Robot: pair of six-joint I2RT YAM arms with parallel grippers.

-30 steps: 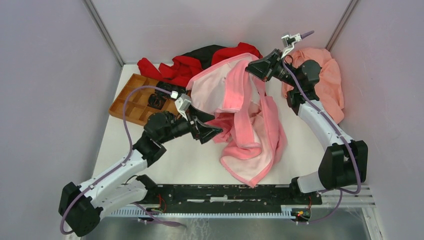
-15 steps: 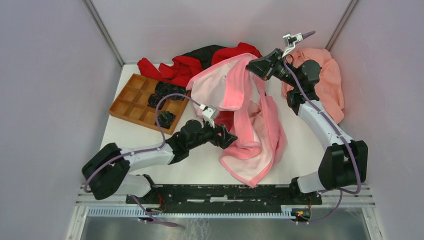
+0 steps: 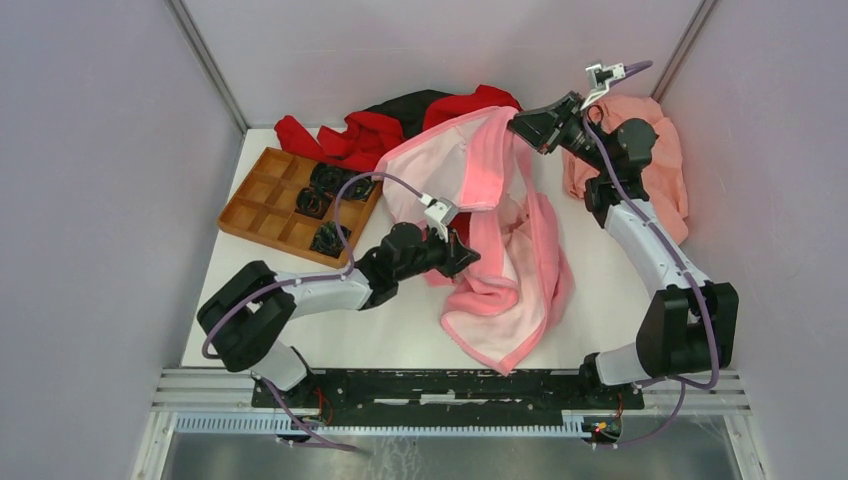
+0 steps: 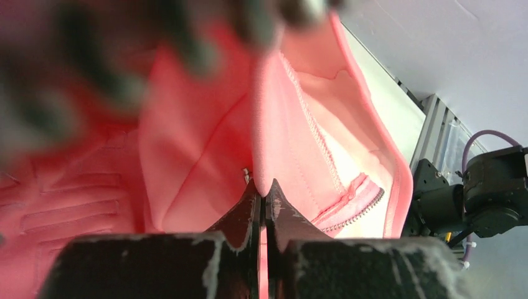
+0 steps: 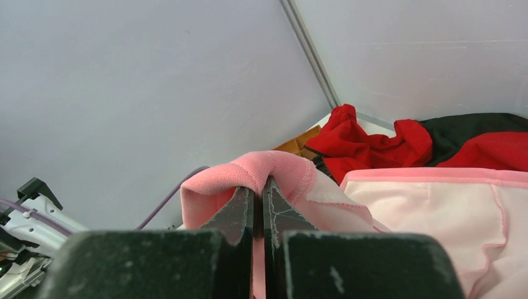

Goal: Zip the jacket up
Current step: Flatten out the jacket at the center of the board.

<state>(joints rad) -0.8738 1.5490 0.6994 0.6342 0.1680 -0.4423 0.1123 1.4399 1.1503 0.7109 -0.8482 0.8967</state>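
1. One wooden compartment tray (image 3: 262, 188) sits on the white table, with four small black objects (image 3: 330, 238) in its cells
2. One bright pink jacket (image 3: 510, 270) lies heaped just to the right of the tray, unzipped, with its paler lining turned up
3. One red-and-black garment (image 3: 400, 115) is bunched behind the tray and to its right, partly under the jacket's far edge
4. One salmon-peach cloth (image 3: 660, 170) lies well to the right of the tray, beyond the jacket
5. Two grippers are in view, and both grip the jacket
6. The left gripper (image 3: 468, 256) is just right of the tray's near corner, its jaws pinched together on a thin pink edge of the jacket; one row of zipper teeth (image 4: 355, 208) runs along a hem beside it
7. The right gripper (image 3: 515, 125) is farther right of the tray, level with its far corner, its jaws closed tight on a fold of the jacket, holding that fold raised above the heap
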